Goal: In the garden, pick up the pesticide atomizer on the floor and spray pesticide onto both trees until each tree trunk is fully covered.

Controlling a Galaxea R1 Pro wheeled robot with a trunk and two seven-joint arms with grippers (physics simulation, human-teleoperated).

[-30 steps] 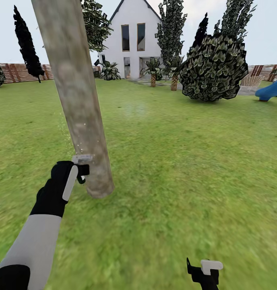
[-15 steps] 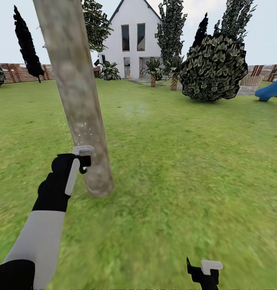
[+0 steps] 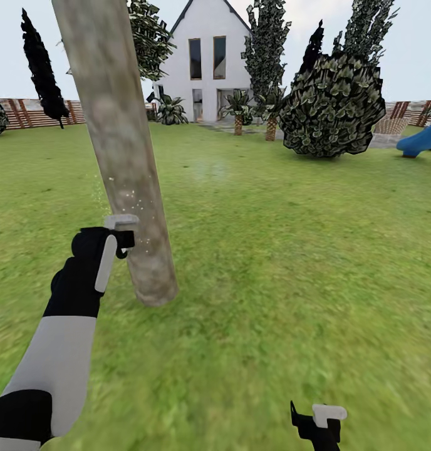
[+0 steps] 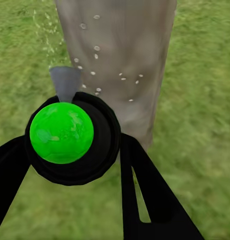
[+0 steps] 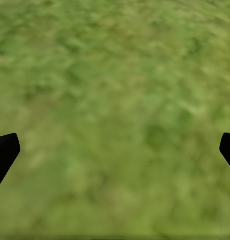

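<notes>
A thick, mottled grey-beige tree trunk (image 3: 121, 163) leans up from the lawn at the left of the head view. My left gripper (image 3: 118, 235) is held close beside its lower part, shut on the pesticide atomizer (image 4: 69, 137). In the left wrist view the atomizer is a dark round body with a bright green cap, and its grey nozzle (image 4: 64, 82) points at the tree trunk (image 4: 120, 60). Pale droplets speckle the bark there. My right gripper (image 3: 319, 423) hangs low at the head view's bottom edge, open over bare grass (image 5: 115, 120).
Green lawn lies all around. Far back stand a white house (image 3: 206, 59), a big dark green bush (image 3: 331, 103), small palms (image 3: 240, 113), a black-leaved tree (image 3: 40, 69) and a brown slat fence (image 3: 34, 113). A wicker chair (image 3: 391, 125) and a blue slide (image 3: 422, 141) sit at the far right.
My left gripper has risen along the trunk with the atomizer and shifted slightly left. The speckle of droplets sits higher on the bark. The right arm has not moved.
</notes>
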